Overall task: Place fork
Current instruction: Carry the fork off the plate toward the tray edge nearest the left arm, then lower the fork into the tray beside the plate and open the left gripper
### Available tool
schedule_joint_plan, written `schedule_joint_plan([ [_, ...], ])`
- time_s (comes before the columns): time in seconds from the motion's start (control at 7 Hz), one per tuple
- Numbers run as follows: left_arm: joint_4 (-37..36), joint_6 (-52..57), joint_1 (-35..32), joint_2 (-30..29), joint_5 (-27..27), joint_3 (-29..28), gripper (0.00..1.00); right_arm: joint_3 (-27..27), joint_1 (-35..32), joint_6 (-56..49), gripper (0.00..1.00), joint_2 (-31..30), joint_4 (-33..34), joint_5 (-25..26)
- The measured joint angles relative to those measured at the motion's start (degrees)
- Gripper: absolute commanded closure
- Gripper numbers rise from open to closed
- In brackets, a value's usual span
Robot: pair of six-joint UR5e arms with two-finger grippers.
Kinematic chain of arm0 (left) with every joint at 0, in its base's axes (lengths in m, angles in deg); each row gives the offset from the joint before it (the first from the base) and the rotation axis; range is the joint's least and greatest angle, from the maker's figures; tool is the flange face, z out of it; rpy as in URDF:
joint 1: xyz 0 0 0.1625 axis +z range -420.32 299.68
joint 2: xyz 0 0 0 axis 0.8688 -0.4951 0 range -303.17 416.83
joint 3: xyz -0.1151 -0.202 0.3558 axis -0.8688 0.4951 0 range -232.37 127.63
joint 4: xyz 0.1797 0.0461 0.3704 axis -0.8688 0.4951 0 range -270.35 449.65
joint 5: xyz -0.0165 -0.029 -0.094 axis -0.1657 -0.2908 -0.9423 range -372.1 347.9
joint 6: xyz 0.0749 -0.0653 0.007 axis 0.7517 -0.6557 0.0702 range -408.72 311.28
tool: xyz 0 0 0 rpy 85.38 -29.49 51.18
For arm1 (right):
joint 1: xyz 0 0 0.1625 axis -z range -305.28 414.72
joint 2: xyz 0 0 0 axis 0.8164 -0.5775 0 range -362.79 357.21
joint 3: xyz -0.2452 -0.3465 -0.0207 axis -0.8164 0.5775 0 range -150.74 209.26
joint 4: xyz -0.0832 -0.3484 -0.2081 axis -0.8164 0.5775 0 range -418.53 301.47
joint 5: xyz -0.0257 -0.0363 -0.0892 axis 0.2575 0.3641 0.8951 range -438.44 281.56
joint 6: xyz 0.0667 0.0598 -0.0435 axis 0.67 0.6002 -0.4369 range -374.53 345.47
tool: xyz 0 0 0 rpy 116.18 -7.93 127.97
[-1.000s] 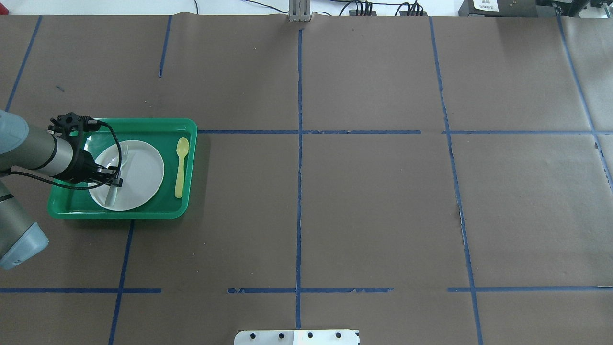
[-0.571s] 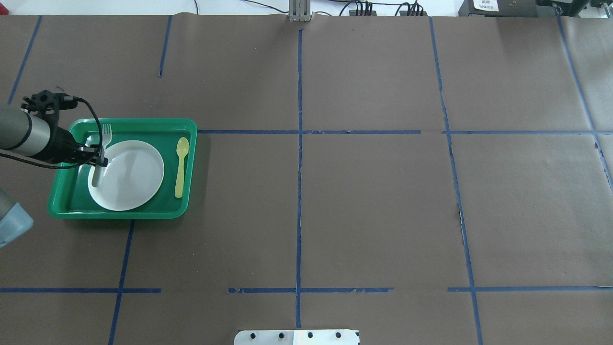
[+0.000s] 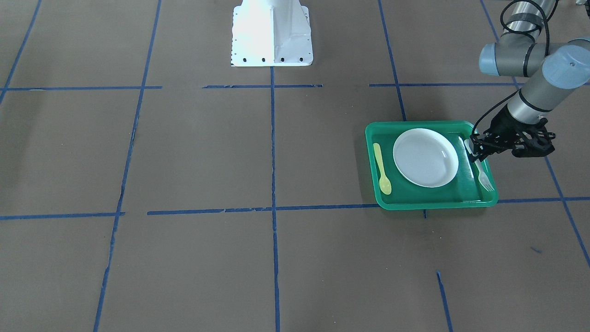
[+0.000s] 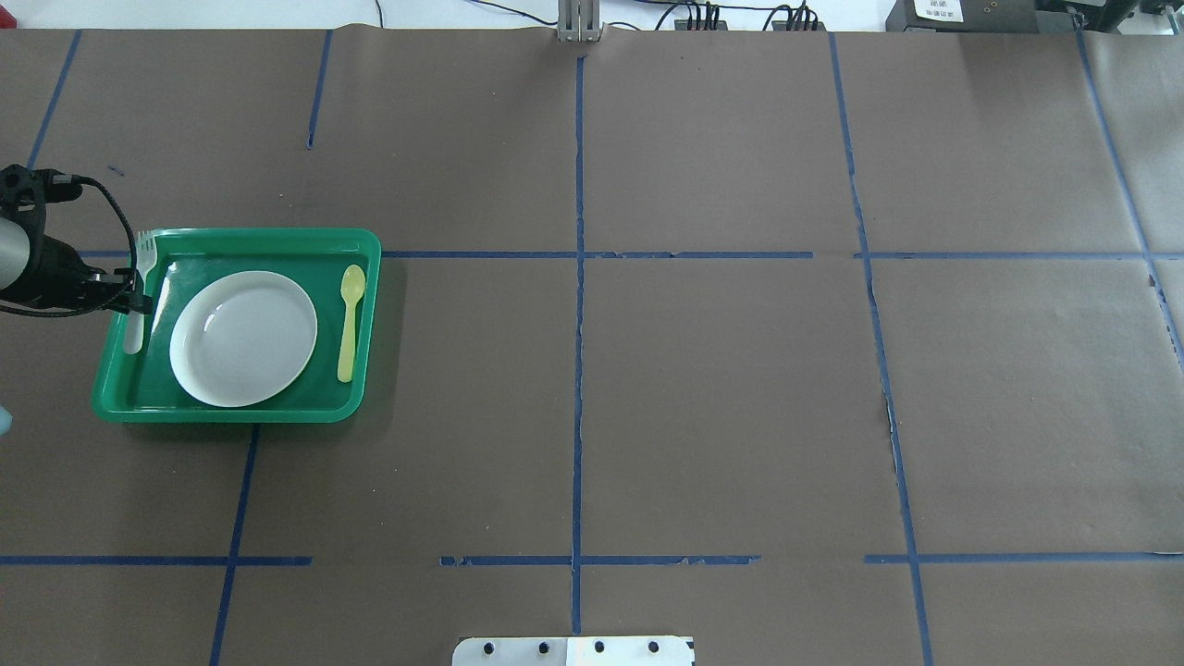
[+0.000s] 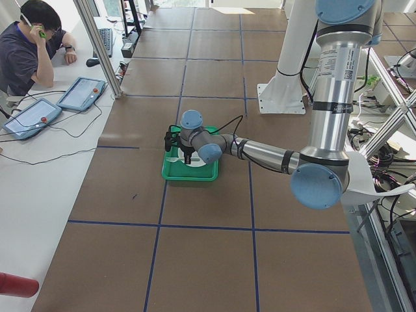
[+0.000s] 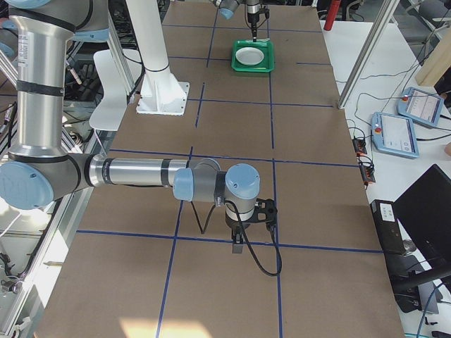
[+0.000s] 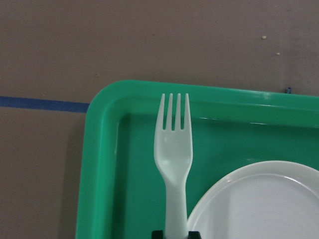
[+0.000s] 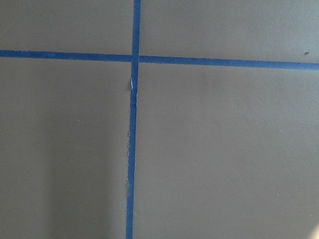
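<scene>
Fork (image 7: pixel 173 158) pinched in left hand (image 4: pixel 138 302) above corner of tray (image 7: pixel 97 164).

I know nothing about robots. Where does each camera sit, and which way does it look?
Front-facing: across the table, facing the robot; left arm at right, by green tray.
Overhead: above the table, looking down; left gripper holds fork, left edge.
Exterior left: table's end; left arm near.
Exterior right: opposite end; right arm near.
Left wrist: down onto fork, tray corner.
Right wrist: table, blue tape; no body.
Shared: front-facing and overhead show the tray, turned around.
</scene>
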Motion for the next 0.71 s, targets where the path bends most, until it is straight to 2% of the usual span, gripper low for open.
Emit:
schedule_joint_plan([
  [0.14, 0.4, 0.3, 0.1, 0.3, 0.0, -0.3, 0.25, 0.0, 0.0, 0.0, 0.0, 0.0, 0.0, 0.0],
  [0.29, 0.6, 0.4, 0.3, 0.2, -0.1, -0.4, 0.0, 0.0, 0.0, 0.0, 0.0, 0.0, 0.0, 0.0],
  [0.71, 0.6, 0.4, 0.4, 0.1, -0.4, -0.1, 0.0, 0.0, 0.0, 0.0, 0.0, 0.0, 0.0, 0.0],
])
